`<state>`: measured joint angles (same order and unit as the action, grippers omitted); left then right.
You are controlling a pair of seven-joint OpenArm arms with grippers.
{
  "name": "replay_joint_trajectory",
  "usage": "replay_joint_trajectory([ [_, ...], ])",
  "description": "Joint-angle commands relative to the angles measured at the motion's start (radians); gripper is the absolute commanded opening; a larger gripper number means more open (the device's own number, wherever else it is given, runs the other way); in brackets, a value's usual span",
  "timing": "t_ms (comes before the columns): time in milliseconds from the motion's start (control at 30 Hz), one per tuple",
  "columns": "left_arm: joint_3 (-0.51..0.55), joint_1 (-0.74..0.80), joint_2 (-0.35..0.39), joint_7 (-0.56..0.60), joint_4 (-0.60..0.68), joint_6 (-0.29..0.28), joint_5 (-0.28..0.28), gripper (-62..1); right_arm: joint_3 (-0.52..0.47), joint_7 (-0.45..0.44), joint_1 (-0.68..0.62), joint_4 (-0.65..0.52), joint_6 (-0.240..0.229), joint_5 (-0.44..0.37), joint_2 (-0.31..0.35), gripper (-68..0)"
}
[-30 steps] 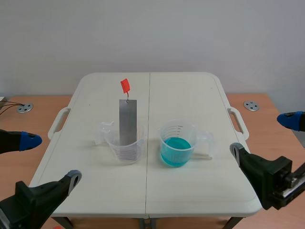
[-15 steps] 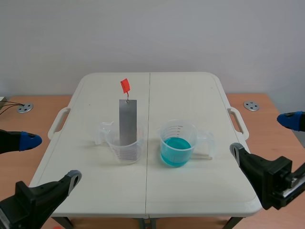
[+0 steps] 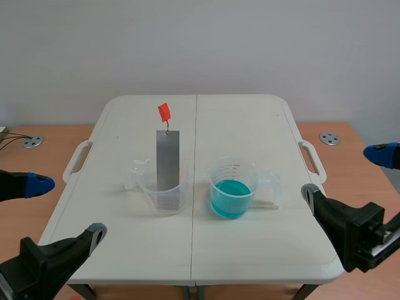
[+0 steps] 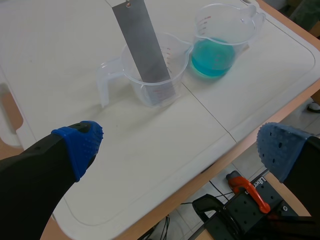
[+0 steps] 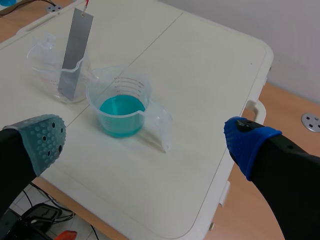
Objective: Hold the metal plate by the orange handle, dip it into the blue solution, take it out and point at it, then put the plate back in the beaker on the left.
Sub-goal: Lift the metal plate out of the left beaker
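Grey metal, dull and smooth: the metal plate (image 3: 167, 159) is a long narrow strip. It stands nearly upright in the beaker on the left (image 3: 164, 192), with its lower end inside and its upper part leaning on the rim. Because of this the small orange handle (image 3: 164, 112), hung on a thin wire at the top of the plate, is high above the beaker and free to be taken from above.

The second beaker (image 3: 234, 186), also clear plastic, stands just beside it on the white table (image 3: 250, 125) without touching it. It holds the blue solution (image 3: 230, 199) to about half its height, so I judge the carry sideways will be short.

The left jaws and the right jaws are both wide open and hold nothing. They are low at the near edge of the table, one at each side, well apart from both beakers. I judge that the first step, gripping the handle, is not yet begun.
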<state>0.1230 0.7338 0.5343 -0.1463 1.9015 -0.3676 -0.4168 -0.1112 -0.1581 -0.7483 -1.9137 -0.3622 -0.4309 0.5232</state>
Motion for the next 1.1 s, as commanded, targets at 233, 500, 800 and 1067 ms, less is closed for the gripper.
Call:
replay_joint_trajectory([
  [233, 0.001, 0.003, -0.007, 0.014, 0.009, 0.006, 0.05, -59.0, -0.012, -0.039, 0.003, -0.017, 0.0, -0.005, 0.0, -1.2],
  [500, 0.001, 0.169, -0.004, 0.014, 0.009, 0.007, 0.055, -59.0, -0.012, -0.035, 0.003, -0.017, -0.001, -0.005, 0.0, -1.2],
  [800, 0.0, 0.459, -0.005, 0.015, -0.018, 0.006, 0.175, -59.0, -0.012, -0.038, 0.003, -0.017, -0.001, -0.004, 0.0, -1.2],
  [1067, -0.041, 0.477, -0.005, 0.048, -0.22, 0.005, 0.175, -59.0, -0.012, -0.029, 0.015, -0.017, -0.005, -0.005, 0.0, -1.2],
])
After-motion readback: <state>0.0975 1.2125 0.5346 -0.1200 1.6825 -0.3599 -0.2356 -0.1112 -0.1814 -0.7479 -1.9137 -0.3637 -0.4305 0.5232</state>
